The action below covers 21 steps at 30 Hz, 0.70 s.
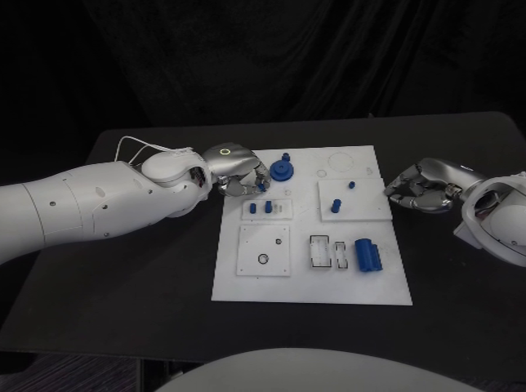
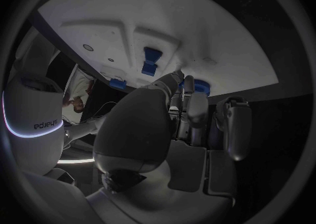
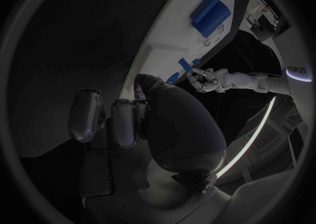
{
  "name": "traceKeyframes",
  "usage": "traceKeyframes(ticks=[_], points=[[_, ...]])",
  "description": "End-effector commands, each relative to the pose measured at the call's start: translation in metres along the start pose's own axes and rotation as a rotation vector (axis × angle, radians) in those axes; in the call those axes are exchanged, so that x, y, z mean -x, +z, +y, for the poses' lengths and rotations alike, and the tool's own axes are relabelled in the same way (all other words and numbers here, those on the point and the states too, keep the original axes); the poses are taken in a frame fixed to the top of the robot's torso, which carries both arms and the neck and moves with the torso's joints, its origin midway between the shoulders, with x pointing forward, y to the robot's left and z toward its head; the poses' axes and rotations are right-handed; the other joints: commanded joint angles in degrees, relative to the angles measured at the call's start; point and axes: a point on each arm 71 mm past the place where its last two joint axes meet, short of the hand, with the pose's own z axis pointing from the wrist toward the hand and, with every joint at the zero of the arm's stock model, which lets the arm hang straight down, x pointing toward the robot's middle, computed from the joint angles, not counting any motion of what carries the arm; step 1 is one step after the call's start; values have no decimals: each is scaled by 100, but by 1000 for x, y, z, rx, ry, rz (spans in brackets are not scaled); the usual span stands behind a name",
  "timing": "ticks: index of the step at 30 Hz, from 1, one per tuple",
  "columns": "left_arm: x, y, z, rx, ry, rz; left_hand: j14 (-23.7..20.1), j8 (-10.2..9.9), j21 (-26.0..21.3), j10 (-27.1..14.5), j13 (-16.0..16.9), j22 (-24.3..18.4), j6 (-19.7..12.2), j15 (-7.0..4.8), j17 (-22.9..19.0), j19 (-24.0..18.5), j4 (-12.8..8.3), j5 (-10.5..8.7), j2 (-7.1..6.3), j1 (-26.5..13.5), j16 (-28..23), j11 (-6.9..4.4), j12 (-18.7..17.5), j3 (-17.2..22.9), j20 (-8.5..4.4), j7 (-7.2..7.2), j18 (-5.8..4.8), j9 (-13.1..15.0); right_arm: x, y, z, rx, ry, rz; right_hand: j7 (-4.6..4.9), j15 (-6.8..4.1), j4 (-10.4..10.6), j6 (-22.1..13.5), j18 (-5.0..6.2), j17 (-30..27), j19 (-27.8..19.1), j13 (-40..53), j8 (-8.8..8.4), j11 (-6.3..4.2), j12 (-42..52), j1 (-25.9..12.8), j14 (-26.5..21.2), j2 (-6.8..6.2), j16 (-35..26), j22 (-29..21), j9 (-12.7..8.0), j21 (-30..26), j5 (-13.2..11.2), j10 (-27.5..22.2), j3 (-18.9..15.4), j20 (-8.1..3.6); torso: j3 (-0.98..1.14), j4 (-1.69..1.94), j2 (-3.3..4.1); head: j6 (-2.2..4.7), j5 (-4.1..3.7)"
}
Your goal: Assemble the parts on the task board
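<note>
Matte white task board [image 1: 316,282] on black bench [image 1: 134,294]; ribbed blue cylinder [image 1: 369,254] lies flat. My left hand [image 1: 236,173] fingers curled at board's edge, grasp unclear; right hand [image 1: 422,188] curled, empty.

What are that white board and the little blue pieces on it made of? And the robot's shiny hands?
The task board looks like matte white plastic, flat and without glare. The blue parts, such as the cylinder, look like plastic too, evenly coloured. The left hand and right hand gleam silver, either metal or metallic coating.

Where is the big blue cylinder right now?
In the head view, the big blue cylinder lies on the white board's near right part, just right of two small rectangular slots.
</note>
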Motion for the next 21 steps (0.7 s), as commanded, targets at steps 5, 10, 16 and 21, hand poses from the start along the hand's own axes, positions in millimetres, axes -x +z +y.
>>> traceKeyframes(ticks=[5,10,16,21], points=[[-1,2,-4,-12,-3,-8,-20,-24,-42,42,-8,1209,84,12,-27,34,11,0,17,-37,-32,-13,-35,-5,8,120,-77,108,-4,-1,-3,-18,-5,21,0,45,10,44,6,561,1,400,33,-11,-15,16,335,-20,-17,970,2,-32,14,0,-8,10,2,0,-2,-54,0],[-2,3,-5,-17,-5,-3,-24,-31,-43,44,-10,1209,78,12,-32,34,11,1,16,-39,-35,-15,-37,-6,8,117,-77,106,-4,-1,-3,-20,-5,22,0,45,10,44,6,561,1,400,33,-11,-15,16,335,-20,-17,970,2,-32,14,0,-8,10,2,-2,-3,-71,11],[-3,3,-7,-25,-9,2,-46,-47,-63,51,-13,1202,70,11,-67,19,16,-4,14,-49,-53,-17,-45,-12,9,112,-72,103,-4,0,-3,-21,-6,23,0,45,10,44,6,561,1,400,33,-11,-15,16,335,-20,-17,970,2,-32,14,0,-8,10,1,0,-5,-92,16],[-3,4,-9,-29,-12,5,-78,-60,-103,68,-17,1190,75,9,-112,-8,19,-15,7,-58,-78,-23,-51,-21,10,104,-63,103,-4,0,-3,-22,-6,23,0,46,8,48,6,554,0,400,34,-8,-14,20,332,-15,-24,970,3,-35,11,0,-6,10,0,0,-6,-104,13]])
